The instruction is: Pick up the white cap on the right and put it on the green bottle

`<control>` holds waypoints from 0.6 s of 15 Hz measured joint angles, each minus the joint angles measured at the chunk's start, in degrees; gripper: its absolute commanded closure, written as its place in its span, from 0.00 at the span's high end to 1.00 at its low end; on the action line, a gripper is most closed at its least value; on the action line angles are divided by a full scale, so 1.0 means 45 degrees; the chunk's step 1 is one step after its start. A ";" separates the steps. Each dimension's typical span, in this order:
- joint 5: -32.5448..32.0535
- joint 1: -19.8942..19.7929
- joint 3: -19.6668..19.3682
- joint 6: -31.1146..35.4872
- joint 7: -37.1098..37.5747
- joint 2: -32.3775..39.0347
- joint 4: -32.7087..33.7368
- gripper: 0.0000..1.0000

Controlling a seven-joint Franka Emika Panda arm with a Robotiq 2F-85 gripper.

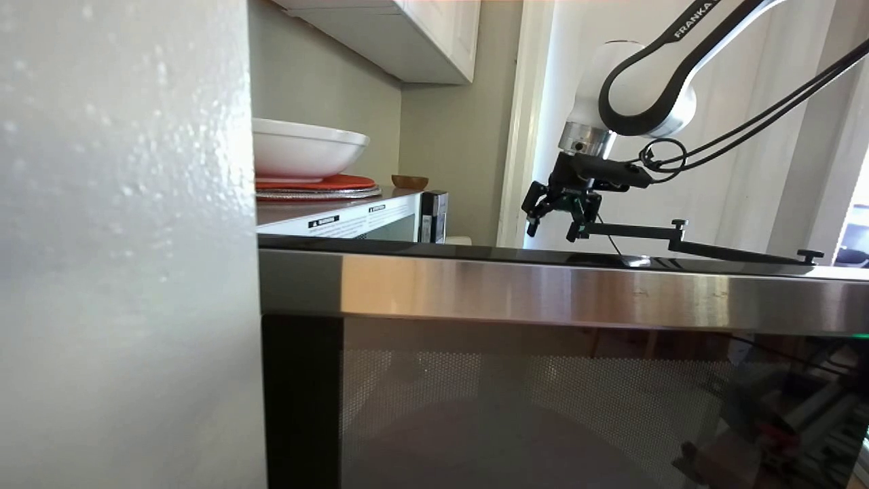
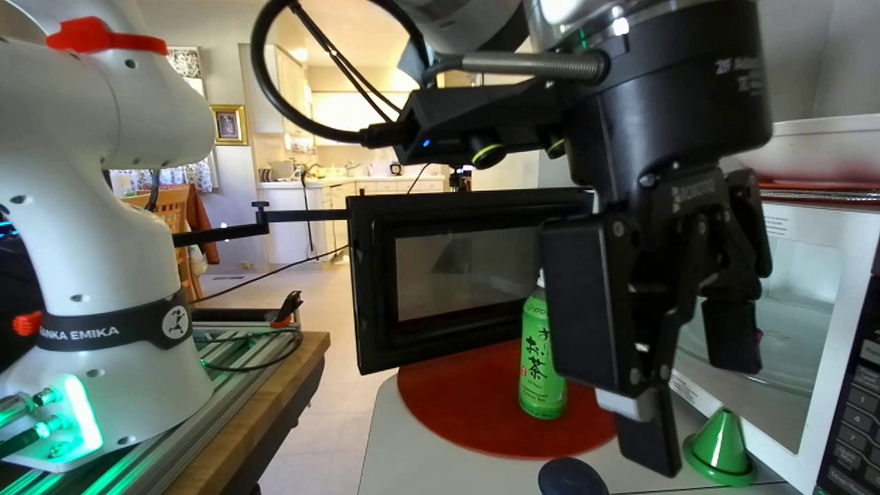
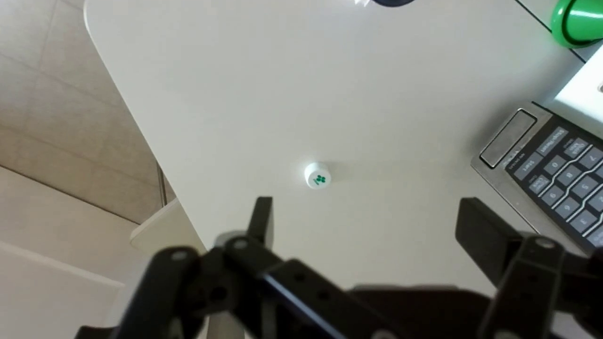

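The white cap (image 3: 318, 175), with a small green mark on its top, lies on the light counter (image 3: 292, 89) in the wrist view. It is ahead of my fingertips, nearer the left finger. My gripper (image 3: 367, 209) is open and empty, above the counter. The gripper also shows in both exterior views (image 1: 553, 229) (image 2: 694, 402). The green bottle (image 2: 533, 357) stands upright on a round red mat (image 2: 447, 399) in an exterior view. Its white neck is partly hidden behind a gripper finger. The cap does not show in either exterior view.
The microwave door (image 2: 474, 275) stands open behind the bottle, and its keypad (image 3: 565, 174) is at the right in the wrist view. A green cone (image 2: 718, 447) and a dark round object (image 2: 570, 478) are on the counter. A white bowl (image 1: 309, 149) sits on the microwave.
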 measured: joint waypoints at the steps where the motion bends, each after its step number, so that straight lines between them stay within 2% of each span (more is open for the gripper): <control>1: 0.0044 0.0076 -0.0084 0.0210 0.0000 0.0193 0.0009 1.00; 5: 0.0873 0.0435 -0.0249 0.1270 -0.0019 0.1349 0.0204 1.00; 9: 0.1845 0.0798 -0.0395 0.2177 -0.0023 0.2870 0.1043 1.00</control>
